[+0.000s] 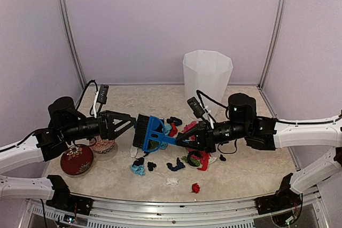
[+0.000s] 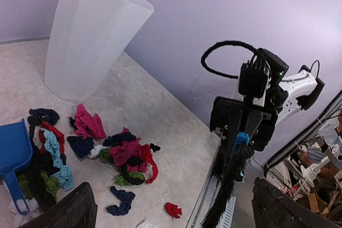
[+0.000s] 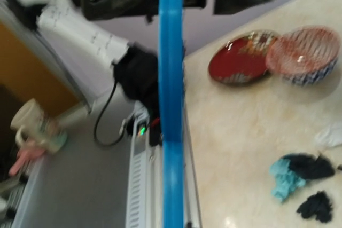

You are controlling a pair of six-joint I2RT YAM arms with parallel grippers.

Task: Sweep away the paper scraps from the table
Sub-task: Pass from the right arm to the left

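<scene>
The paper scraps (image 1: 202, 159) lie strewn mid-worktop (image 1: 251, 172), mostly under and just in front of your right tool (image 1: 184, 139); it is clamped on a blue handle (image 3: 171, 105) lying crosswise toward your left tool (image 1: 131, 125); that one gapes wide, empty, left of the heap; your right arm looks nearer

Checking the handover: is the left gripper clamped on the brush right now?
No: the left gripper stands wide open with nothing between its fingers; the brush hangs from the right gripper.
</scene>
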